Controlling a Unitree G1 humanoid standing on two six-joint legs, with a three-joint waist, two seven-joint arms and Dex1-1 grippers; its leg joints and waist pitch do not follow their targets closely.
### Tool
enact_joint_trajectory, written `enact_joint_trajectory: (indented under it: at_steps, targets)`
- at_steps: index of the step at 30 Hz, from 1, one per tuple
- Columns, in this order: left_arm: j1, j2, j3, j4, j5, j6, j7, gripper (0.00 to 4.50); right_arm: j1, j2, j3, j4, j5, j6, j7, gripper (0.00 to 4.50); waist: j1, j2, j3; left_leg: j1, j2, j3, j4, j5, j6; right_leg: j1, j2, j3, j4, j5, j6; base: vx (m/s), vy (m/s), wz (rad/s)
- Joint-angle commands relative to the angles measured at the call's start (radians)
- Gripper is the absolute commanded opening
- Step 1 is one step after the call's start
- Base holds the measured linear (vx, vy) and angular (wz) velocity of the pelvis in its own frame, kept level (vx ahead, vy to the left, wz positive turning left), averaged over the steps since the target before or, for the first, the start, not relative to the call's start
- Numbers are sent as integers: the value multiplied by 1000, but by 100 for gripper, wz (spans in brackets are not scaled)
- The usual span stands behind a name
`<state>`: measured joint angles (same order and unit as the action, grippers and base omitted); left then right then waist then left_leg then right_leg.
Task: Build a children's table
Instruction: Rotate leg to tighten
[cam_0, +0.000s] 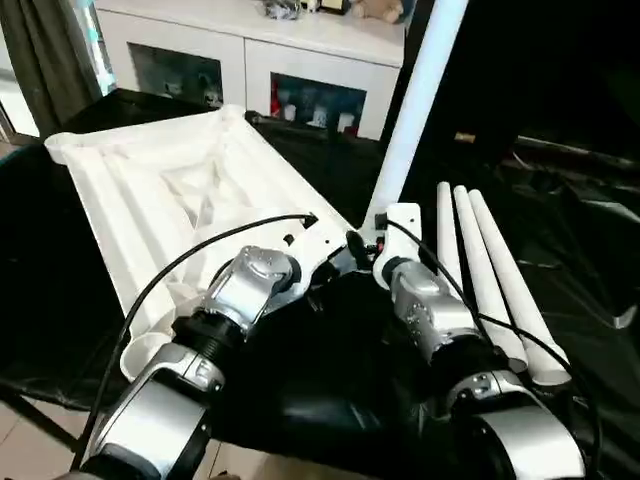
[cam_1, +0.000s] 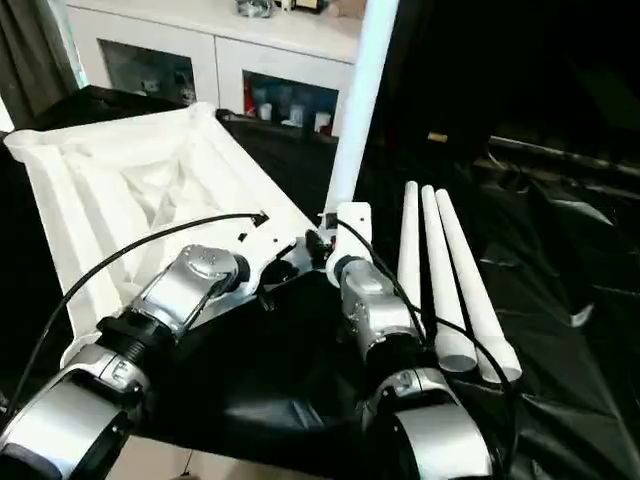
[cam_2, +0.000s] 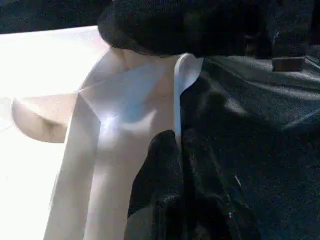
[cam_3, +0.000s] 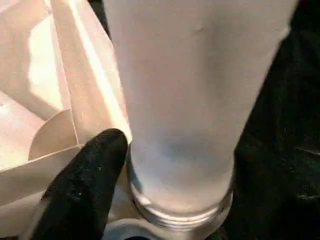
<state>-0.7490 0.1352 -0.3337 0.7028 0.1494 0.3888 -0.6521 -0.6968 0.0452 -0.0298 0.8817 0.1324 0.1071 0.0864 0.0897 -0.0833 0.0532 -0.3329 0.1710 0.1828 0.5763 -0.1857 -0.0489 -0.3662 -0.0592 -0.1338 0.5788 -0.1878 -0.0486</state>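
Note:
The white tabletop (cam_0: 160, 190) lies upside down on the black-draped work table, its ribs facing up. One white leg (cam_0: 420, 90) stands upright at the tabletop's near right corner. In the right wrist view the leg's ringed lower end (cam_3: 185, 200) sits just over the round socket. My right gripper (cam_0: 380, 238) is shut on the leg low down, one black finger (cam_3: 85, 185) pressed against its side. My left gripper (cam_0: 335, 252) is shut on the tabletop's thin rim (cam_2: 177, 85) beside that corner. Three more legs (cam_0: 490, 270) lie side by side to the right.
A white cabinet (cam_0: 250, 50) with glass doors stands behind the work table. Black cloth (cam_0: 580, 250) covers the surface to the right of the loose legs. The table's front edge runs just below my forearms, with floor (cam_0: 30, 440) showing at the lower left.

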Motion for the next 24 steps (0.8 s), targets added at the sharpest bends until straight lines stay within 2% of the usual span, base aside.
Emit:
enact_joint_trajectory:
  at_steps: [1,5,6,7,9,11,13,14,15,17,19,21,23,24]
  targets:
    - [10,3,-30,34,21,-1,-6,0,2,2,35,14,-12,11,50,379,2,18,-49,6,86,-44,-81,-291,-24,24,-138,89,-84,-361,-92,0,0,0]
    - [42,48,-46,-10,15,-45,-87,0,47,-64,71,-91,-23,21,172,384,8,17,-49,1,87,-39,-80,-235,-3,30,-138,92,-77,-290,-107,0,0,0]
    - [57,67,-49,-26,13,-55,-115,0,74,-95,86,-148,-23,35,223,384,11,15,-52,1,88,-37,-78,-208,8,35,-137,93,-71,-251,-112,0,0,0]
    - [66,79,-53,-37,13,-71,-132,0,90,-113,93,-182,-21,43,250,384,10,17,-53,0,87,-35,-77,-185,15,34,-135,93,-66,-219,-124,0,0,0]
    - [84,101,-55,-58,5,-80,-169,0,126,-160,113,-253,-24,65,305,384,14,13,-57,-4,85,-33,-74,-145,31,40,-134,92,-60,-172,-131,0,0,0]
    - [89,110,-58,-63,4,-88,-181,0,139,-176,119,-278,-26,72,330,384,17,13,-57,-5,84,-32,-72,-123,40,40,-133,92,-58,-148,-132,0,0,0]
    - [110,145,-63,-98,-9,-121,-241,0,190,-243,148,-387,-10,110,442,384,20,15,-57,-6,86,-32,-72,-115,48,41,-130,89,-57,-138,-137,0,0,0]
    - [110,145,-63,-98,-9,-121,-241,0,190,-243,148,-387,-10,110,442,384,21,14,-57,-6,87,-32,-72,-112,51,41,-129,89,-56,-132,-135,0,0,0]
    - [130,170,-66,-139,-29,-147,-303,0,225,-291,173,-470,6,140,526,384,22,15,-54,-6,88,-33,-73,-118,54,40,-128,89,-57,-135,-135,0,0,0]
    - [141,183,-71,-162,-37,-171,-333,0,241,-315,186,-511,16,155,569,384,25,14,-54,-5,90,-32,-73,-131,57,41,-130,90,-60,-151,-128,0,0,0]
    - [160,201,-72,-206,-65,-191,-389,0,256,-342,199,-552,19,172,605,384,26,14,-49,-3,86,-31,-76,-165,42,36,-130,89,-70,-241,-118,0,0,0]
    - [182,229,-83,-260,-81,-195,-444,0,271,-374,213,-595,24,194,645,384,26,14,-48,-2,89,-33,-78,-181,33,34,-131,89,-74,-271,-114,0,0,0]
    - [188,239,-87,-276,-83,-193,-459,0,275,-384,218,-607,26,200,658,384,27,14,-48,0,90,-32,-78,-185,27,32,-131,91,-73,-278,-113,0,0,0]
    - [201,261,-91,-307,-87,-202,-489,0,290,-407,230,-643,28,221,696,384,30,15,-48,6,89,-29,-77,-189,25,26,-126,92,-72,-268,-117,0,0,0]
